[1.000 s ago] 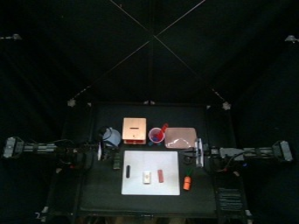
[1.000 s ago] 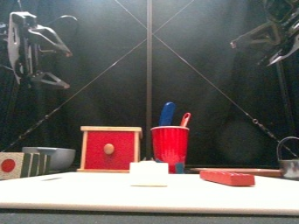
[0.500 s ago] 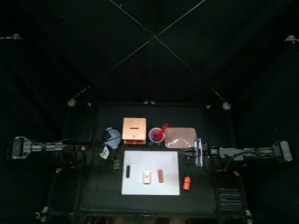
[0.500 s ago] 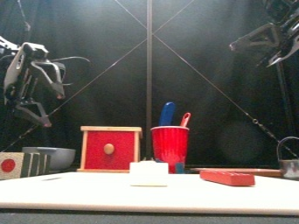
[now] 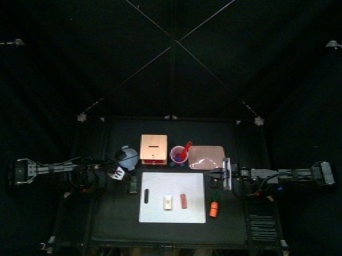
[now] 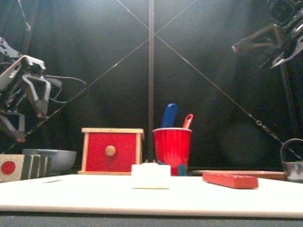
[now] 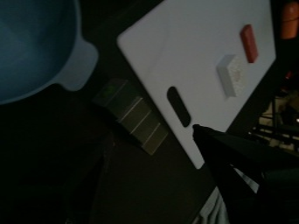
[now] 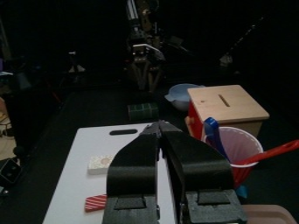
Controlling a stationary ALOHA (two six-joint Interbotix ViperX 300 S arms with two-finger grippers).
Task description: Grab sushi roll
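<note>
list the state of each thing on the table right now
sushi roll: lying beside the white cutting board, untouched
red cup: upright, utensils inside
red box: upright, shut
left gripper: hanging above the table's left side
right gripper: jaws shut, empty

Smooth matt white plastic cutting board (image 7: 193, 61); glossy red plastic cup (image 6: 172, 148); red-painted wooden box (image 6: 112, 151); matt black surface (image 5: 118, 215).
</note>
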